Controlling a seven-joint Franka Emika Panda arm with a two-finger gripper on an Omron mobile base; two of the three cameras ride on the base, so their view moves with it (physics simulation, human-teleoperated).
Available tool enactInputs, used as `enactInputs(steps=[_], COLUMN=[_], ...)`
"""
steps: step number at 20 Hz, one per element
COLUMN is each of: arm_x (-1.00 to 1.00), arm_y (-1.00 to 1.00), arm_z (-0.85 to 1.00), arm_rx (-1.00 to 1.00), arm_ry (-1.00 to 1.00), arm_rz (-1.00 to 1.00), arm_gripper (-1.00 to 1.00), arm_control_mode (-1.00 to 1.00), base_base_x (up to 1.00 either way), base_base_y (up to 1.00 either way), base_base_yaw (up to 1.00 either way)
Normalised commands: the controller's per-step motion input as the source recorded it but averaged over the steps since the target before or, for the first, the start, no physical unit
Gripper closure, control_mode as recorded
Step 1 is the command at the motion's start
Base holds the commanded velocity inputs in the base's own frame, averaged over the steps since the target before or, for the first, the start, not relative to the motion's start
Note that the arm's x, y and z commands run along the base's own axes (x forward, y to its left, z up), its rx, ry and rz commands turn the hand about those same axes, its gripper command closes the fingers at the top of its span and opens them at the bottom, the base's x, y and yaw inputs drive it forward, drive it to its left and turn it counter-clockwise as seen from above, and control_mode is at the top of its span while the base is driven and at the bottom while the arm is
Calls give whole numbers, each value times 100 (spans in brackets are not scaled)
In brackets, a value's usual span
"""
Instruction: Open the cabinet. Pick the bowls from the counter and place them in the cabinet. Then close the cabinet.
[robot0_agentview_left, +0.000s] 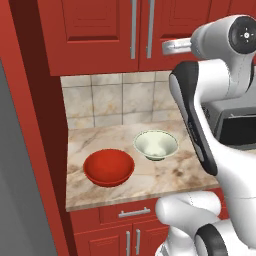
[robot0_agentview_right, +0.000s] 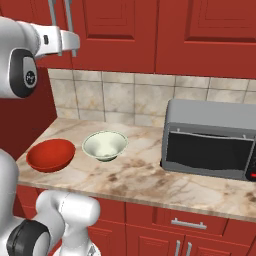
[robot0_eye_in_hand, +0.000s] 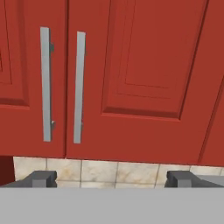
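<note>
- The cabinet (robot0_eye_in_hand: 131, 83) hangs above the counter (robot0_agentview_left: 165, 175), both raised-panel red doors shut (two silver bar handles side by side).
- Red bowl (robot0_agentview_left: 109, 167) and pale bowl (robot0_agentview_left: 156, 144) sit near each other on the counter.
- The gripper (robot0_eye_in_hand: 112, 179) faces the doors, fingers spread wide, empty.

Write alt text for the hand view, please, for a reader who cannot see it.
Two closed red doors of the cabinet, with two vertical silver bar handles side by side left of centre. Below are beige backsplash tiles and the open tool, its dark fingertips wide apart.
</note>
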Motion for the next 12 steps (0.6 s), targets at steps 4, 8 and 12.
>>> enactInputs(steps=[4,8,12], arm_x=[0,0,0], arm_y=[3,6,14], arm_z=[0,0,0], arm_rx=[0,1,5], arm_ry=[0,0,0], arm_rz=[0,0,0], arm_gripper=[-100,-100,-100], arm_control_mode=[-100,-100,-100], base_base_x=[0,0,0], base_base_y=[0,0,0], base_base_yaw=[0,0,0])
